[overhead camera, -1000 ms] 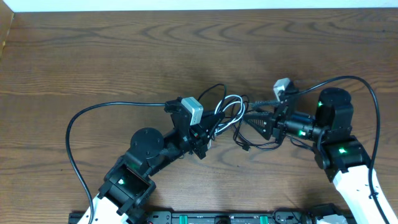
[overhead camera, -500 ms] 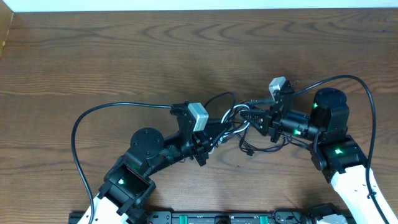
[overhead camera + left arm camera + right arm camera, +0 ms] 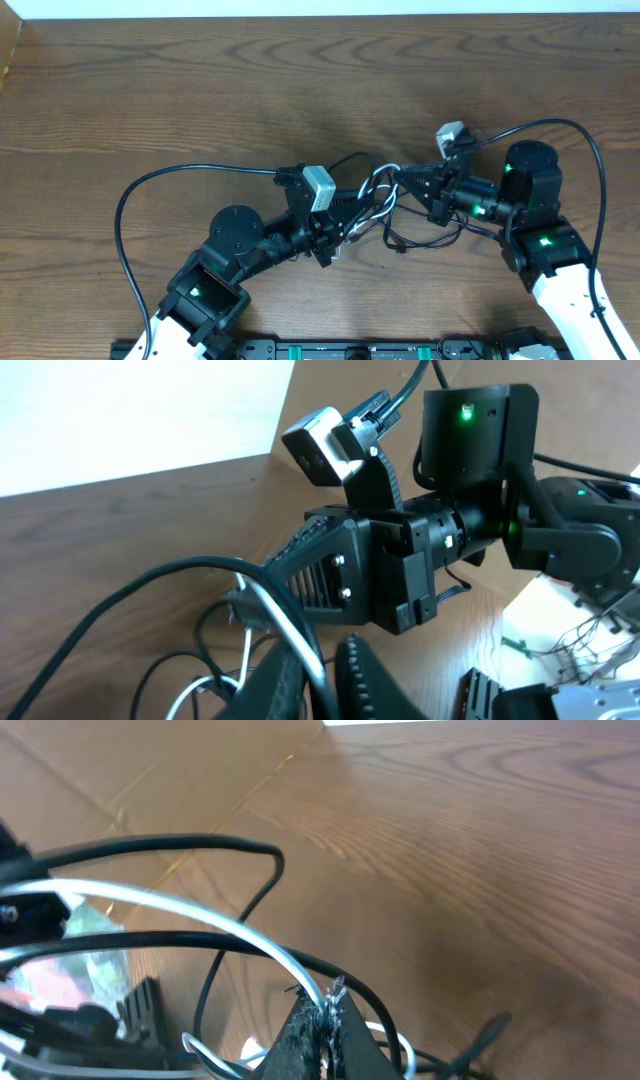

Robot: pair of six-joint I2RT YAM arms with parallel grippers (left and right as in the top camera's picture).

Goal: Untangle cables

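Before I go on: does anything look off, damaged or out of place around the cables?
Nothing looks damaged or spilled. The cables are bunched in one tangle, the white one looped among the black ones. The right hand is shut on them, with the white one at its tips.

Soft, even light; wrist-view foregrounds seemingly out of focus.

The right fingers [image 3: 300, 1040], apart a second ago, have closed (tips meeting) on the cables [image 3: 375, 190].
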